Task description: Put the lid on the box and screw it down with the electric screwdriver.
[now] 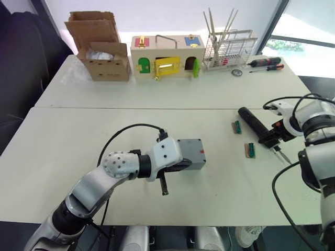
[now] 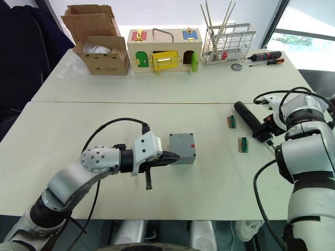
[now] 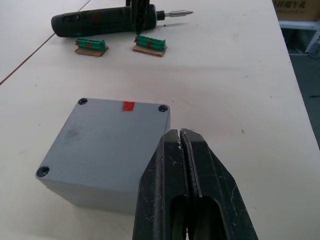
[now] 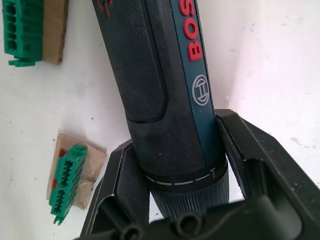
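**Right fingers clamp the driver, left fingers pressed together by the box**

Right now the right gripper (image 4: 172, 165) has its two fingers (image 4: 250, 150) spread around the thick black barrel of the electric screwdriver (image 1: 257, 127), one on each side just behind the collar, gripping it. The driver lies on the worktop (image 1: 78, 136) on the right, its butt pointing far and left, its thin bit (image 1: 282, 155) pointing near and right. The right forearm comes in from the right edge, wrist bent towards the tool.

The left gripper (image 3: 184, 150) has its fingers (image 3: 165, 170) pressed together with nothing between them. Their tips sit beside the near-left corner of the box (image 1: 192, 155); contact cannot be judged. The left arm reaches forward from the near left, elbow bent.

The box stands at mid-worktop with the lid (image 3: 107, 135) on top, a red mark (image 3: 128, 106) at its right edge. Two green connector blocks (image 1: 237, 126) lie beside the driver.
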Robot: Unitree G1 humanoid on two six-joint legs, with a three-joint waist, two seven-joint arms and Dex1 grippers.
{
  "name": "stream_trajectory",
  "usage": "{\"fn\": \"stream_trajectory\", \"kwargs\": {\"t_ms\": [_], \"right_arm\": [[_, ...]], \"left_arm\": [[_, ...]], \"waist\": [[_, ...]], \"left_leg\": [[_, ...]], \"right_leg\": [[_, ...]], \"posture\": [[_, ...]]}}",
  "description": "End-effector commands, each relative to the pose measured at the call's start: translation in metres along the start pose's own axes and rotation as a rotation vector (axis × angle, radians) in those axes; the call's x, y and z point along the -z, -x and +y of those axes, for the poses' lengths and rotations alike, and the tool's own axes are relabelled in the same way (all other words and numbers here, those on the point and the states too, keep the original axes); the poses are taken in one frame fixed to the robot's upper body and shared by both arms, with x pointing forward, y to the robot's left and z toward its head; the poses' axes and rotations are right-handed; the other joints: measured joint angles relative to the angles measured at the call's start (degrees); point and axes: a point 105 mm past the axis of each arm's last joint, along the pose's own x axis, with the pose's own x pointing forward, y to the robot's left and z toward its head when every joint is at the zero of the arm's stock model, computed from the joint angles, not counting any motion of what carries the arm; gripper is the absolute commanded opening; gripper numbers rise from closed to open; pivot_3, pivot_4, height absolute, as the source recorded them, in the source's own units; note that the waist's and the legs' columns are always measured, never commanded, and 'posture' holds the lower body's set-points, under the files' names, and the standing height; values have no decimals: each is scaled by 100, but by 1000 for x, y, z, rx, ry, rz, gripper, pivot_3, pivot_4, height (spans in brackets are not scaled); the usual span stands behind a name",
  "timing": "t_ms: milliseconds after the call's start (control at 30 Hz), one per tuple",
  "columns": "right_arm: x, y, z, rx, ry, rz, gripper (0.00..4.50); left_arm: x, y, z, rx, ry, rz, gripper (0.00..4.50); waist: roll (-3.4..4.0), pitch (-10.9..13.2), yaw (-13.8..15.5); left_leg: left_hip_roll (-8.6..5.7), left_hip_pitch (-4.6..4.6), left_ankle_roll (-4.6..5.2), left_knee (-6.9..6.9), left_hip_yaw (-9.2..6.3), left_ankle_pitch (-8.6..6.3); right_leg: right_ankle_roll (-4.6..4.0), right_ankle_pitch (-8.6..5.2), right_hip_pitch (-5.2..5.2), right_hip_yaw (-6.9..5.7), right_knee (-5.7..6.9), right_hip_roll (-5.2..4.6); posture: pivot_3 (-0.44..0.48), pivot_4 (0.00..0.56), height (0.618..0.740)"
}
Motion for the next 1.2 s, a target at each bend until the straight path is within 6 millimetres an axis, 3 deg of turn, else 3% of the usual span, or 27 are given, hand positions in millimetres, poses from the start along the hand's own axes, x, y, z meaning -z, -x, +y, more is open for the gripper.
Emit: {"fn": "stream_trajectory", "kwargs": {"t_ms": [33,133,300,367,500,567,633,733,833,1000,1200], "right_arm": [[-39,34,-9,34,-54,-238,1885],[-60,52,-9,22,-99,-376,1885],[-103,128,-6,-132,-191,-828,1885],[-113,147,10,-205,-112,-999,1885],[-91,165,71,-230,39,-1361,1885],[-82,166,92,-266,-8,-1415,1885],[-76,166,118,-419,-75,-1464,1885],[-73,150,156,-475,-41,-1440,1885],[-73,129,177,-496,-45,-1420,1885],[-75,115,194,-523,-33,-1416,1885],[-76,99,194,-486,-24,-1405,1885]], "left_arm": [[-11,4,8,7,10,-68,0],[-12,7,15,17,16,-76,0],[-17,18,35,26,45,-104,0],[-17,22,39,27,52,-100,0],[-10,22,41,52,81,-69,0],[-6,23,43,54,85,-51,0],[-2,19,46,56,72,-24,0],[-1,13,47,70,25,5,0],[-5,5,46,92,16,-7,0],[1,-3,52,80,-8,28,0],[12,-11,54,73,-37,75,0]], "waist": [[21,12,-22],[46,27,-90],[89,53,-77],[89,53,-85],[54,40,-62],[72,52,-56],[89,60,-52],[88,59,20],[71,50,45],[72,51,46],[71,51,45]], "left_leg": [[0,0,0,0,4,0],[-1,-2,-4,-17,14,2],[3,-30,-26,-34,19,15],[4,-39,-26,-35,18,16],[30,-45,-29,-35,0,17],[30,-46,-40,-28,-4,24],[23,-53,-40,-9,3,24],[7,-56,-34,-4,-2,21],[7,-57,-29,-11,-5,18],[0,-59,-25,-5,0,17],[1,-59,-24,-8,-4,17]], "right_leg": [[0,0,-5,4,2,0],[3,-1,-27,5,11,3],[5,-2,-72,5,21,13],[5,-2,-81,5,20,15],[8,-1,-73,-17,31,24],[8,-1,-75,-18,42,22],[8,0,-83,-9,49,15],[6,-1,-86,-8,55,13],[6,-1,-84,-8,40,20],[6,-1,-83,-2,38,20],[6,-1,-84,-4,37,23]], "posture": [[0,150,728],[0,150,728],[0,150,728],[0,150,728],[0,150,728],[0,150,728],[0,150,728],[0,150,728],[0,150,728],[0,150,728],[0,150,728]]}}
